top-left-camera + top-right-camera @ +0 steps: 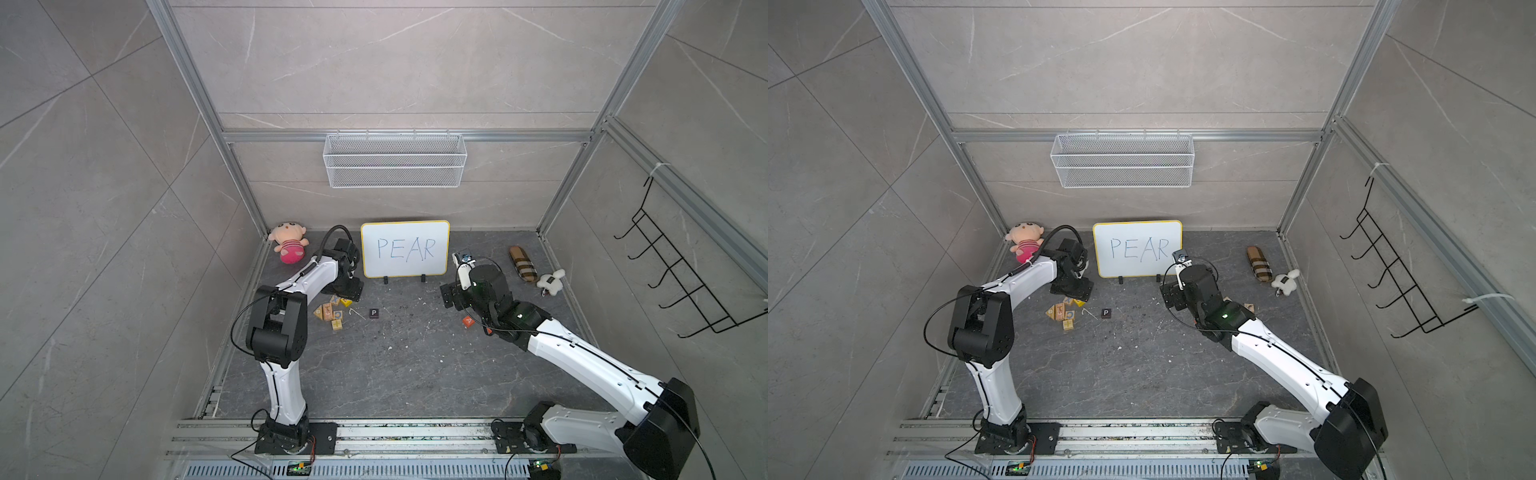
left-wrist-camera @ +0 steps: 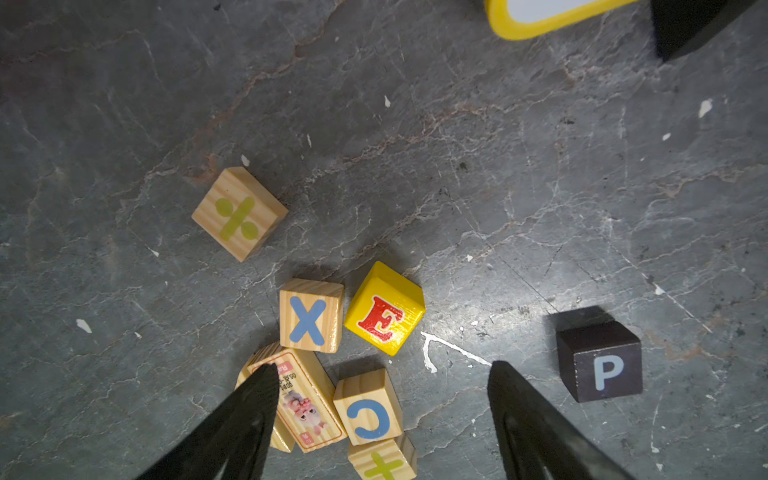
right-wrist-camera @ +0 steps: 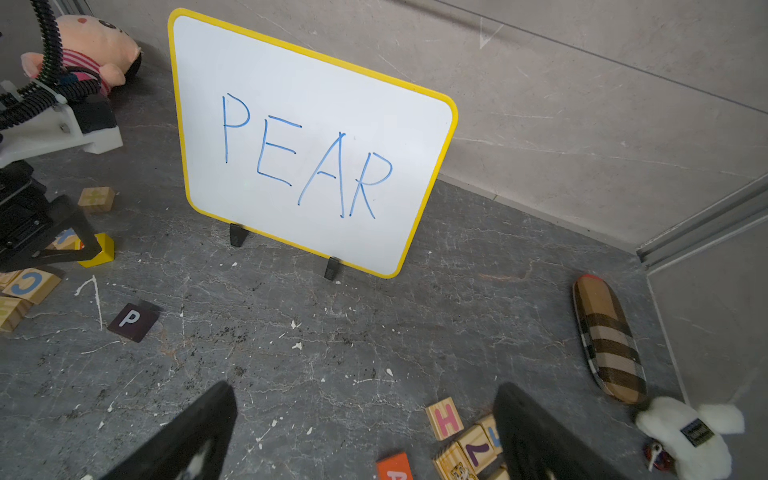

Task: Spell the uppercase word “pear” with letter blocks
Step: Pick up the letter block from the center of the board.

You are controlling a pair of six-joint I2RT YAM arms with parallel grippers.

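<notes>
L jaws: wide apart, nothing gripped, by E blk [image 2: 384, 309]
R jaws: wide apart too, empty
P blk [image 1: 374, 313]: mid-frame, top view

We look down from high overhead in both top views; wrist cameras sit close behind left claw [image 2: 382, 368] and right claw [image 3: 363, 386], sharing the P block [image 2: 598, 361].

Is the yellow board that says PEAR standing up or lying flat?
Standing up. The yellow-framed whiteboard rests on two small black feet on the grey floor, its face raised before the wall.
</notes>
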